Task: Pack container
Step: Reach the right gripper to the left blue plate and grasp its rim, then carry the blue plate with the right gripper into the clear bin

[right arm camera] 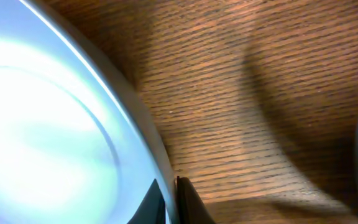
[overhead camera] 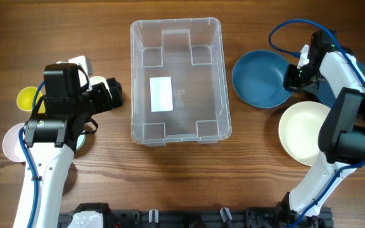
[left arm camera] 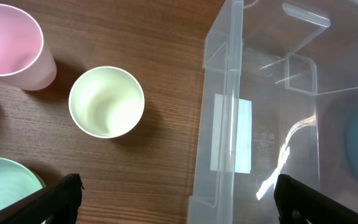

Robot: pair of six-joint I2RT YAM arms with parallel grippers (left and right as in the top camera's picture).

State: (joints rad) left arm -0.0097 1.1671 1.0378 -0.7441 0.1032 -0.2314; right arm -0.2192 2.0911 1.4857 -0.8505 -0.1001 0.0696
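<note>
**Clear bin stands empty at mid-table, bowls and cups on either side**

The container (overhead camera: 195,120) sits at the centre of the wood-grain table (overhead camera: 182,177) with nothing inside. It is a clear plastic rectangle with rounded corners, a thick rim and stepped mouldings at its inner corners. A white label (overhead camera: 161,94) lies on its base. It stands upright with the mouth up, and its long axis runs from the robot's side of the table to the far side.

To its right lie a smooth round blue bowl (overhead camera: 258,79) and, nearer the robot, a cream bowl (overhead camera: 303,130), both empty. In the left wrist view a pink cup (left arm camera: 8,46) and a pale cup (left arm camera: 106,101) stand upright and empty, with a mint bowl (left arm camera: 2,180) at the frame's edge. A yellow cup (overhead camera: 26,98) sits further left.

The left gripper (left arm camera: 178,190) hangs beside the bin's left wall, fingers spread wide and holding nothing. The right gripper (right arm camera: 166,199) pinches the blue bowl's right rim, one dark finger inside and one outside.
</note>
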